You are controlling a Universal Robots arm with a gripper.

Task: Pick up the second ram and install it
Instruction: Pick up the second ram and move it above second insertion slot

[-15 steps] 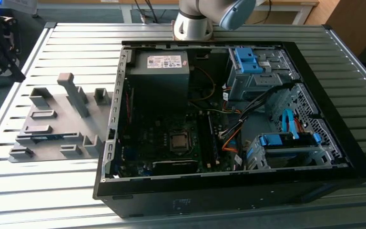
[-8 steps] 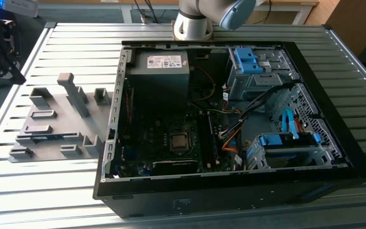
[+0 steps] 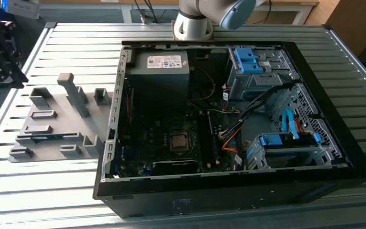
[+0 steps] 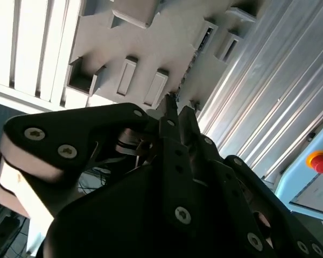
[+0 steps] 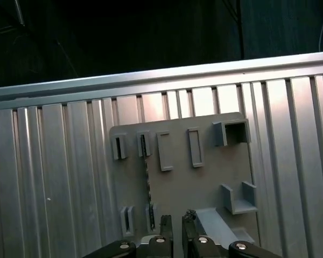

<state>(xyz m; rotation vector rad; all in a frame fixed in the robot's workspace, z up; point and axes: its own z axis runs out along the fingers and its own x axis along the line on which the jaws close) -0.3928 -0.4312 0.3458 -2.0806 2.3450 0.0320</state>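
On the slatted desk point(image 3: 62, 191), beside the open computer case point(image 3: 234, 196), a grey fixture plate point(image 5: 204, 183) holds the second ram point(image 5: 147, 177) on edge between its slotted blocks. In the first wrist view the gripper point(image 5: 177, 221) hangs over the plate's near end, empty, its fingers drawn close with a slim gap between them. The ram lies just ahead and slightly aside, its long axis running away from the gripper, with other blocks close alongside.
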